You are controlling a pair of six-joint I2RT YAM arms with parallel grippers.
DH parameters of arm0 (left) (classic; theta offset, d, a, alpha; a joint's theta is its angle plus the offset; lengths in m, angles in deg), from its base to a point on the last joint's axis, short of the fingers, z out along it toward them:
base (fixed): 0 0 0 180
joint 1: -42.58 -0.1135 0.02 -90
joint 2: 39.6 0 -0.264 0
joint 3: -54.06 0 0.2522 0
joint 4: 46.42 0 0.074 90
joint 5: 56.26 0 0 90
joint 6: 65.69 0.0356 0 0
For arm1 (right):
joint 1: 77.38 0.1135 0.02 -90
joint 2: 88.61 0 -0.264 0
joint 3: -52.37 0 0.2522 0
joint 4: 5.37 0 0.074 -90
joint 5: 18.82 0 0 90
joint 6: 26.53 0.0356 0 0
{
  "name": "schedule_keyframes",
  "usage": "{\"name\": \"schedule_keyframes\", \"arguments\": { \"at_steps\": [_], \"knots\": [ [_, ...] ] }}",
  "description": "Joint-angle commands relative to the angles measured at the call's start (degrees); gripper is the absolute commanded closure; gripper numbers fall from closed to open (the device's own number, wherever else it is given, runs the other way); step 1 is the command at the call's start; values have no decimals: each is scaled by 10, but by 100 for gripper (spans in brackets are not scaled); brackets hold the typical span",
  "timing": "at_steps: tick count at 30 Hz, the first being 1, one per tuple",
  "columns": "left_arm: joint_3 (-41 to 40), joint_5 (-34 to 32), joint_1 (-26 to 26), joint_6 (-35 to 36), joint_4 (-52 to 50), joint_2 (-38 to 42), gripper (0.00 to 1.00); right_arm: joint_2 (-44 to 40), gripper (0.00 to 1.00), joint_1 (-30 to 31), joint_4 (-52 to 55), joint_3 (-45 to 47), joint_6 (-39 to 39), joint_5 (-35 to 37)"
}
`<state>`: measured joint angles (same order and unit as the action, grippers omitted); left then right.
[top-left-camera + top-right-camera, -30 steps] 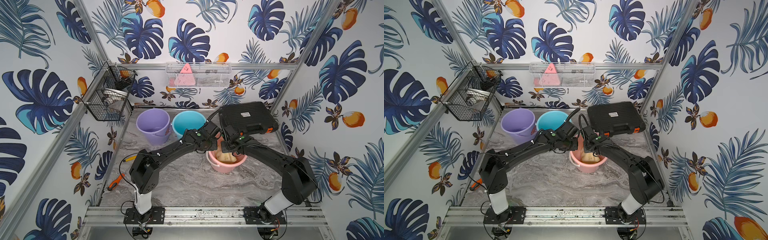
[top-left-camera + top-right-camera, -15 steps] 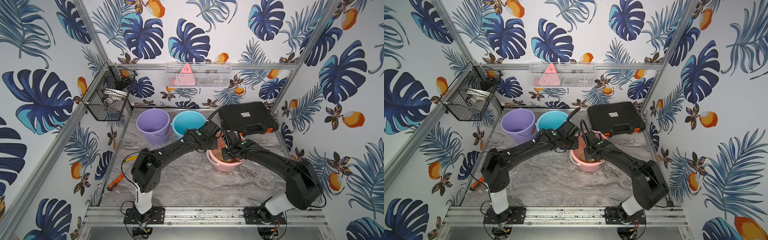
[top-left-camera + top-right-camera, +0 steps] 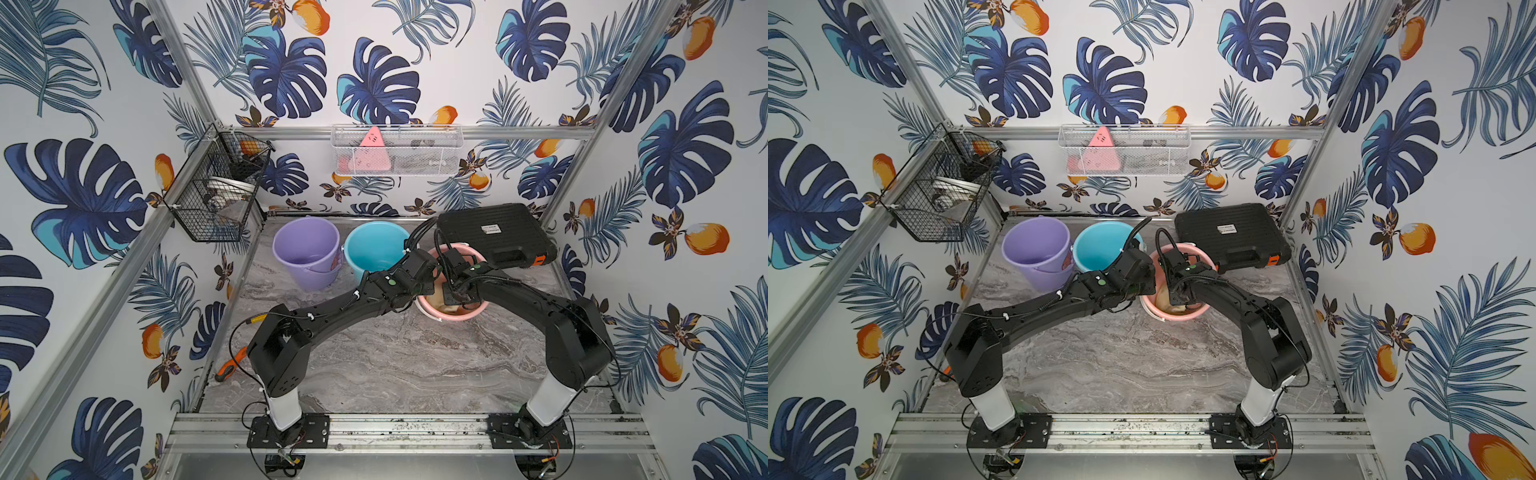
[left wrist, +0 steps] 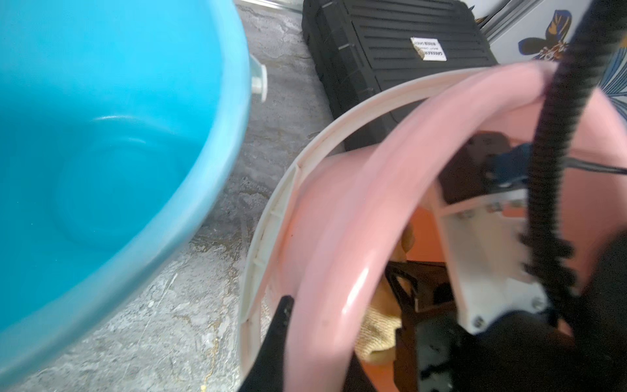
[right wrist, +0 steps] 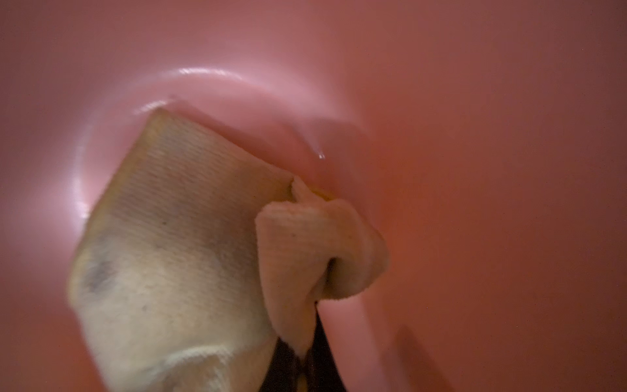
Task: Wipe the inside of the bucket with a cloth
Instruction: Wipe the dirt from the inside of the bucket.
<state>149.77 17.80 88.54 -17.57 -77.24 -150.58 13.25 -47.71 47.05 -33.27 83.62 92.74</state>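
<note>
Marble tabletop (image 3: 395, 365), pink bucket (image 3: 455, 317), leaf-print walls (image 3: 685, 124)

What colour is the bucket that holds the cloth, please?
The bucket is pink, clearest in the right wrist view.

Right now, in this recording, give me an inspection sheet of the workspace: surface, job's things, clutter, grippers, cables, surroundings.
Surface: grey marbled tabletop; no spill seen.
Job's things: cloth bunched low inside the pink bucket.
Clutter: purple bucket, blue bucket and black case at the back; orange-handled tool at the table's left edge.
Grippers: left gripper clamps the pink bucket's rim; right gripper, inside it, shut on the cloth.
Cables: black corrugated cables arch over the pink bucket.
Surroundings: wire basket and mesh shelf on leaf-print walls.
</note>
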Motion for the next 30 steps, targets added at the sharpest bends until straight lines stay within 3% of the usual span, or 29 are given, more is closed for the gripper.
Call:
{"name": "schedule_keyframes", "arguments": {
  "at_steps": [1,9,14,19,23,27,30],
  "knots": [
    [-11,40,11,28,1,-5,100,32,100,-22,-12,2,41,26],
    [-41,68,21,10,30,-23,100,110,100,-32,-15,-18,55,-43],
    [-47,65,33,2,33,-33,100,124,100,-33,-80,-1,33,-185],
    [-39,66,39,1,22,-50,100,91,100,-32,-180,38,9,-349],
    [-33,61,39,0,3,-57,100,38,100,-33,-243,65,-4,-441],
    [-19,42,39,0,-30,-63,100,-5,100,-33,-260,92,-22,-485],
    [-7,27,39,-2,-52,-64,100,-35,100,-33,-260,103,-31,-477]
  ]
}}
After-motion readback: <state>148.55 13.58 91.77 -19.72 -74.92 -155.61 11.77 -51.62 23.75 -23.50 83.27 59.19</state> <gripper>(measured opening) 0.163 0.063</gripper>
